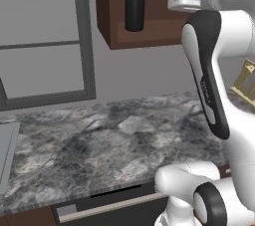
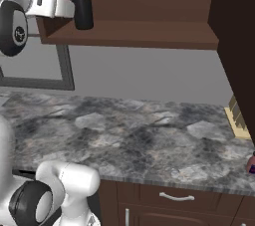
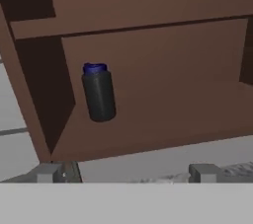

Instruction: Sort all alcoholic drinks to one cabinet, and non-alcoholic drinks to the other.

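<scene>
We take the black bottle (image 3: 99,92) with the blue lid as our landmark. It stands upright on the bottom shelf of the dark brown wall cabinet (image 2: 149,33), close to the cabinet's left side wall and a little back from the shelf's front edge. The rest of that shelf, to the right of the black bottle, is bare wood.

What could go wrong, as we judge it: the arm is high, and in the right base view its white wrist link sits just left of the black bottle. A sideways swing from here could clip the bottle and tip it, or push it toward the shelf's front lip, from which it would drop onto the worktop (image 1: 99,140) below. The hand could also catch the cabinet's side wall beside the bottle. Further along the worktop, well right of the black bottle, a small dark item (image 2: 251,164) shows at the frame edge near a pale wooden rack (image 2: 238,118); a hurried reach there could knock it off the worktop edge.

Our gripper (image 3: 127,172) has its fingers (image 3: 49,172) spread fully apart in the hand view, below and in front of the black bottle. They hold nothing and touch nothing, with clear space between them and the shelf edge.
</scene>
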Controlling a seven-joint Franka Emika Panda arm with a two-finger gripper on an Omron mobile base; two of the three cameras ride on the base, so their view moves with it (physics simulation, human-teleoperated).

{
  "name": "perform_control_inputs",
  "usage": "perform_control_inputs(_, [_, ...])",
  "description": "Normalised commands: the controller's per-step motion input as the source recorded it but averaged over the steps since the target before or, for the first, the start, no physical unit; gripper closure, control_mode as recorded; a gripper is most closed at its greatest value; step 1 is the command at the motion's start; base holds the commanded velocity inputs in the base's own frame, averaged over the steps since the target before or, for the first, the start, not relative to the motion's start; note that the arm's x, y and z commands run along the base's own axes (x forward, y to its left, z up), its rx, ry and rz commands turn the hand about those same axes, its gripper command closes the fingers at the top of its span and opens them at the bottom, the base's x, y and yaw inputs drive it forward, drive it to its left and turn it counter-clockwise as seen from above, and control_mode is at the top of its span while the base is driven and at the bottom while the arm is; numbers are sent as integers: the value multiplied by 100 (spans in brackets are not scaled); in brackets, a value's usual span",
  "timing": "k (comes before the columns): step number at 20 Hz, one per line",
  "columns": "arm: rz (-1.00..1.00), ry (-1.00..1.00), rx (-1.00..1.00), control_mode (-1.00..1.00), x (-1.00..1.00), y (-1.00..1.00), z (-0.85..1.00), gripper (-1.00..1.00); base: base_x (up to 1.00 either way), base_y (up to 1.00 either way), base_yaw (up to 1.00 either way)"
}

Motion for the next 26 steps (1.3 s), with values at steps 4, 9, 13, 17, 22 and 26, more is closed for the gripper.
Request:
perform_control_inputs(4, [-1,27,-1,-100,-60,-8,-68,-100,0,0,0])
perform_control_inputs(9, [0,42,0,-100,-40,-5,-59,-100,0,0,0])
perform_control_inputs(13, [0,48,0,-100,-15,0,-66,-100,0,0,0])
perform_control_inputs(17, [0,36,0,-100,-2,0,-69,-100,0,0,0])
perform_control_inputs(22, [0,19,0,-100,-1,0,-34,-100,0,0,0])
perform_control_inputs(26, [0,1,0,100,-11,0,-7,-100,-75,-23,-1])
